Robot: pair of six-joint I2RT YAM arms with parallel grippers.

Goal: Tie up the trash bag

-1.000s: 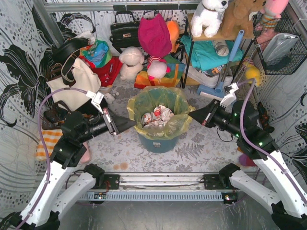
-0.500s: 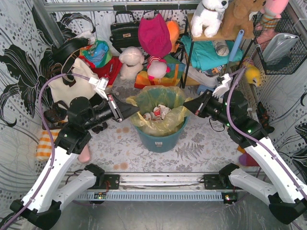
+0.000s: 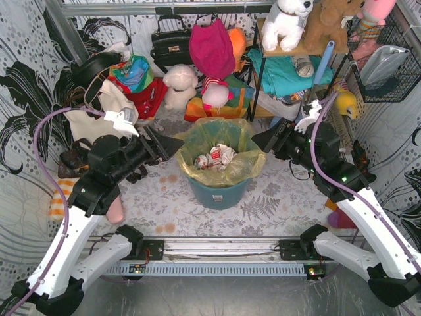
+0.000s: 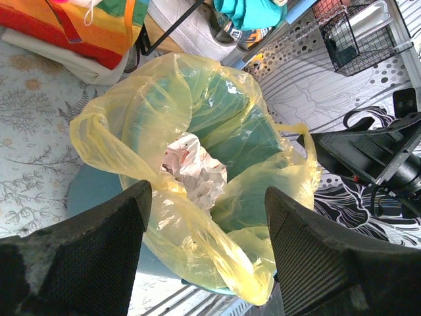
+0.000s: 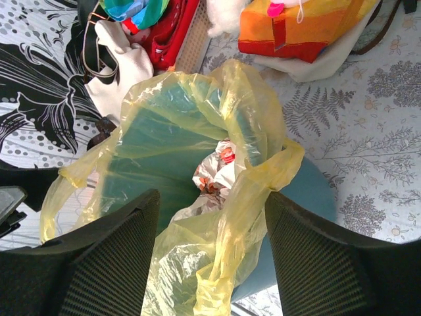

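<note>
The trash bag (image 3: 235, 169), thin yellow-green plastic, lines a round teal bin (image 3: 217, 195) in the middle of the floor, with crumpled white-and-red paper (image 3: 214, 158) inside. My left gripper (image 3: 172, 145) hovers at the bag's left rim, open. In the left wrist view the trash bag (image 4: 197, 224) has a twisted strand of rim lying loose between the spread fingers of the left gripper (image 4: 207, 191). My right gripper (image 3: 261, 143) is open at the right rim. There, too, a bunched flap of the trash bag (image 5: 256, 217) hangs free inside the right gripper (image 5: 212, 196).
A cream tote bag (image 3: 99, 117) with black straps lies behind the left arm. Plush toys (image 3: 179, 85), a black handbag (image 3: 170, 43) and folded cloth crowd the back. A shelf (image 3: 289, 59) and a wire basket (image 3: 385, 66) stand at the right. A metal rail (image 3: 217, 250) runs along the near edge.
Both grippers, shut on the bag's rim and drawing it inward before, have opened and let go. They have backed off slightly, and the rim has slumped back over the bin.
</note>
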